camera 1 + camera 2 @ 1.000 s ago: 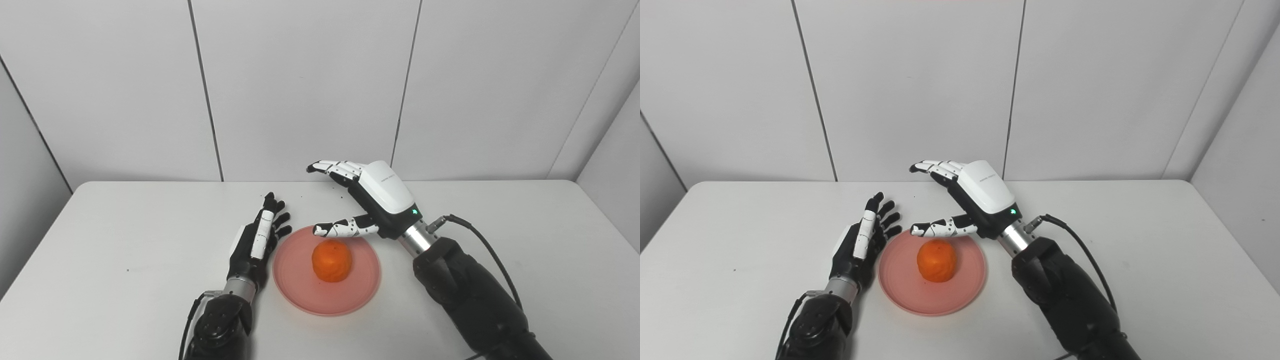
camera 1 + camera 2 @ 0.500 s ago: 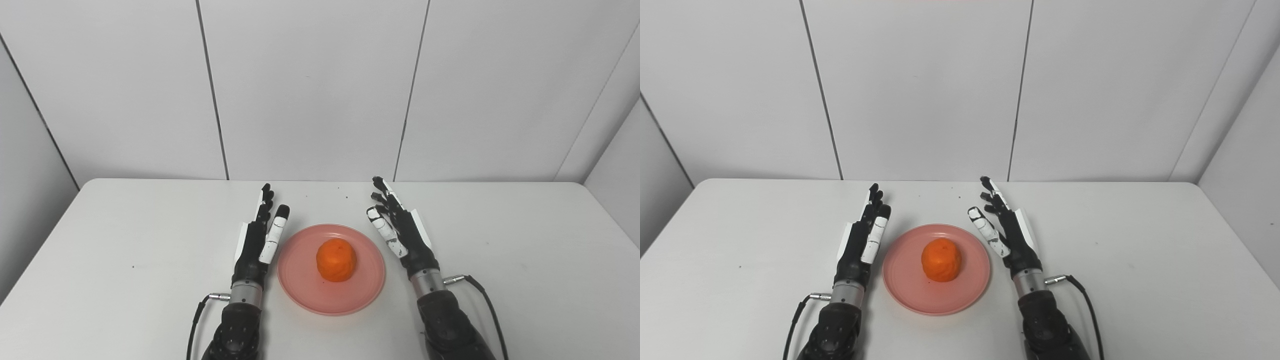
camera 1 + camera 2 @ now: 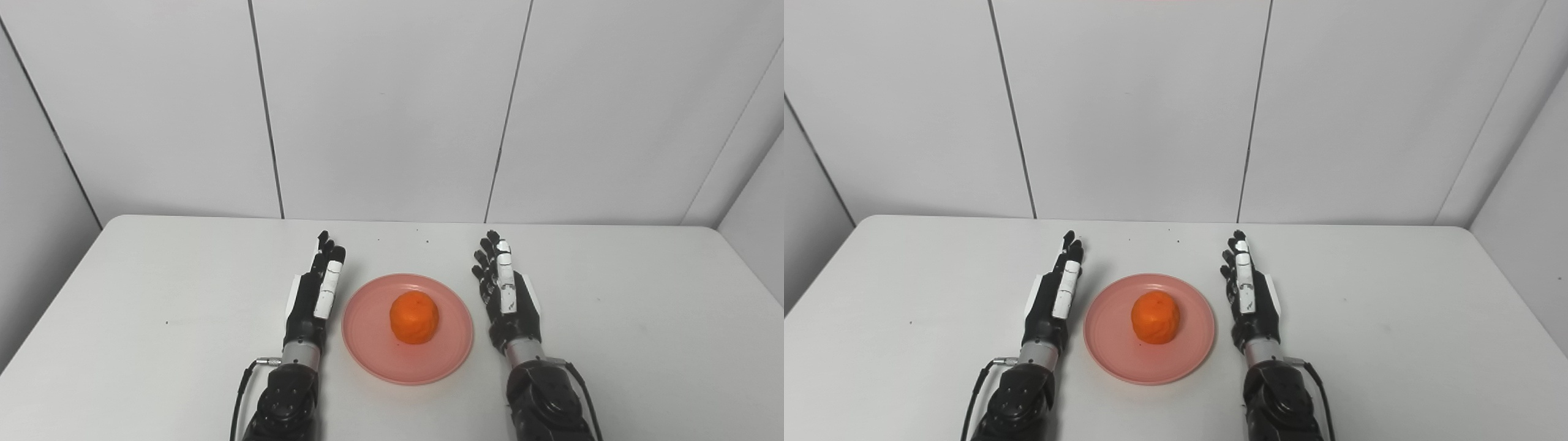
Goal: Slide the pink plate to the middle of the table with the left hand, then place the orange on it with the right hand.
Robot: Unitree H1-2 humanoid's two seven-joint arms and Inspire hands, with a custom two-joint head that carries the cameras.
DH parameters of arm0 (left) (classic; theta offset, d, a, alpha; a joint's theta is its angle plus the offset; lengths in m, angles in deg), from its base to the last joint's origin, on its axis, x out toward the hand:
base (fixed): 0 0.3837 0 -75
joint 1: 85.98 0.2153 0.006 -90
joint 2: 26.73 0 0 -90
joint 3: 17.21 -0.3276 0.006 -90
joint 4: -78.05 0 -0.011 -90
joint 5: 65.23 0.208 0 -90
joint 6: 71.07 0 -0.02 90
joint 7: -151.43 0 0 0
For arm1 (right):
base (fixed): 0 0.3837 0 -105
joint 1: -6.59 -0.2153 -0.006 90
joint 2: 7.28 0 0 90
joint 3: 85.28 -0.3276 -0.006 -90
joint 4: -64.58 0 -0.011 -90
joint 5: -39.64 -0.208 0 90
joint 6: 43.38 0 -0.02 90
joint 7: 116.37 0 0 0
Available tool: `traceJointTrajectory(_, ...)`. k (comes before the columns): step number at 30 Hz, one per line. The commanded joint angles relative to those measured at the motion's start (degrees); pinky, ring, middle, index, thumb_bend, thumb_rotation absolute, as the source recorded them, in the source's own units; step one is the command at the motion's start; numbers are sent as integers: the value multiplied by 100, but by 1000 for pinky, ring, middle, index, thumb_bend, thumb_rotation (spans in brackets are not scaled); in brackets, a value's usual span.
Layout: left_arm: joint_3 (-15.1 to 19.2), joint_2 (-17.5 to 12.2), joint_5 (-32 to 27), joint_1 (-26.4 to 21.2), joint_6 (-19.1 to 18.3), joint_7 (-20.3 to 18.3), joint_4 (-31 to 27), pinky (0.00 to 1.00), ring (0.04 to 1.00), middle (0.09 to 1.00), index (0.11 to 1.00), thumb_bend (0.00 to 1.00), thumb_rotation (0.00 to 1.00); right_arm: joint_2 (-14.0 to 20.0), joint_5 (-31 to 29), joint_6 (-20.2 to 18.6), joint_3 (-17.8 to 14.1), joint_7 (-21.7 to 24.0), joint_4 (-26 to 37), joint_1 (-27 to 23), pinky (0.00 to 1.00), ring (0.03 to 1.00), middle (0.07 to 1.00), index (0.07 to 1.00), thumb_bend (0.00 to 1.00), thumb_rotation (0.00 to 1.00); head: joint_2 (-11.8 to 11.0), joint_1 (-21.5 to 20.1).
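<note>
Across the white table (image 3: 153, 294), which fills the lower half of both views under a pale panelled wall (image 3: 392, 104), two dark arms come in from the bottom edge and lie roughly parallel. Between them, near the table's middle, sits the pink plate (image 3: 367, 352), with the left hand (image 3: 313, 293) just beside its left rim and the right hand (image 3: 507, 295) just beside its right rim, each empty, turned on edge, its fingers stretched straight toward the wall. On the plate's centre rests the orange (image 3: 414, 316), touched by neither hand.
</note>
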Motion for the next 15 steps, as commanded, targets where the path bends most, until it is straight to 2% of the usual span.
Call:
traceJointTrajectory(1, 9, 19, -97, -179, -72, -135, 35, 1000, 1000, 1000, 1000, 929, 1000, -29, -87, -413, -34, 3, -86, 77, 1000, 998, 1000, 1000, 756, 984, -8, 6)
traceJointTrajectory(4, 27, 20, -205, -194, -62, -189, 79, 1000, 1000, 1000, 1000, 914, 1000, 14, -10, -420, 30, -9, -71, 90, 1000, 995, 1000, 1000, 751, 997, -108, -12)
traceJointTrajectory(8, 56, 57, -298, -180, -67, -208, 91, 1000, 1000, 1000, 1000, 882, 1000, -9, 40, -331, 16, -94, -35, 149, 1000, 985, 993, 1000, 732, 983, -121, 34)
traceJointTrajectory(15, -11, 33, -211, -166, -68, -182, 42, 1000, 1000, 1000, 1000, 931, 1000, -76, -10, -266, -69, -146, 11, 165, 1000, 997, 1000, 1000, 760, 916, -71, -3)
